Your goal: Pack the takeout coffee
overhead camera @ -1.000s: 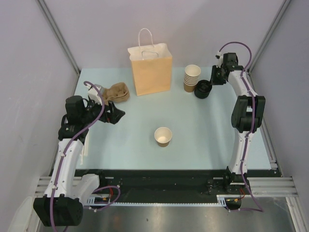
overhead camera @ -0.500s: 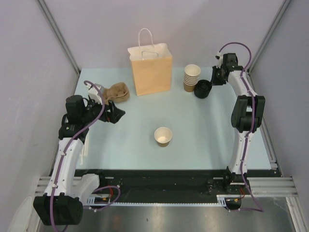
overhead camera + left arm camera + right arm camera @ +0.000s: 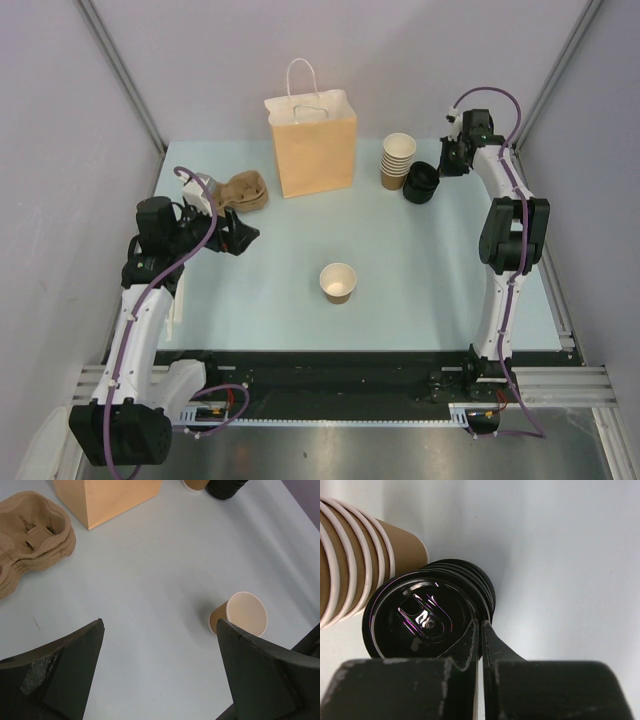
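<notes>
The takeout coffee, a lone brown paper cup [image 3: 338,282] [image 3: 244,614], stands open and lidless mid-table. My right gripper [image 3: 443,166] [image 3: 481,625] is at the back right, shut on the rim of the top black lid [image 3: 420,622] of a lid stack [image 3: 421,183]. One finger lies over the lid, the other outside its edge. My left gripper [image 3: 243,238] [image 3: 160,625] hovers open over bare table at the left, with the lone cup off to its right. The tan paper bag [image 3: 311,142] [image 3: 107,495] stands upright at the back centre.
A stack of lidless tan cups [image 3: 397,160] [image 3: 350,560] stands beside the lid stack, on its left. Brown pulp cup carriers [image 3: 240,192] [image 3: 32,532] lie stacked at the back left, just left of the bag. Grey walls close in both sides.
My right gripper's jaws have closed onto the top lid's rim, and the lid stack has nudged slightly. The left arm and the lone cup have not moved.
</notes>
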Controlling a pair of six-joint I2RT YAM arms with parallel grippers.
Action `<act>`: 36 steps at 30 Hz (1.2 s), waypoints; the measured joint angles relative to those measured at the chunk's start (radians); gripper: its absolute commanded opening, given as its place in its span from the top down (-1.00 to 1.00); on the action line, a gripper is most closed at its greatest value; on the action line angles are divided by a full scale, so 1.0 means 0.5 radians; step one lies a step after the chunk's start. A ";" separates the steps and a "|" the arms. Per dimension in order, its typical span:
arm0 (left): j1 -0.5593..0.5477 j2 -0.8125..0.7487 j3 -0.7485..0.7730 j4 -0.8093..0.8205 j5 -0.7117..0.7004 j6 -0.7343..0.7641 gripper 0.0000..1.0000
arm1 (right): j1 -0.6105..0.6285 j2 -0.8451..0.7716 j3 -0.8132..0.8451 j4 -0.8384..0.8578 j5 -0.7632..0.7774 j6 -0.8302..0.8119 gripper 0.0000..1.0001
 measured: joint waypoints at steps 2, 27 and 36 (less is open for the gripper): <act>0.000 0.000 0.000 0.000 0.000 0.000 -0.99 | -0.004 0.000 0.000 0.000 -0.008 0.000 1.00; 0.000 0.003 0.000 0.006 0.006 -0.002 -0.99 | -0.106 -0.074 0.000 0.000 -0.238 0.057 0.94; 0.000 0.002 0.047 -0.040 0.014 0.012 -0.99 | -0.147 -0.353 -0.055 -0.056 -0.436 0.070 1.00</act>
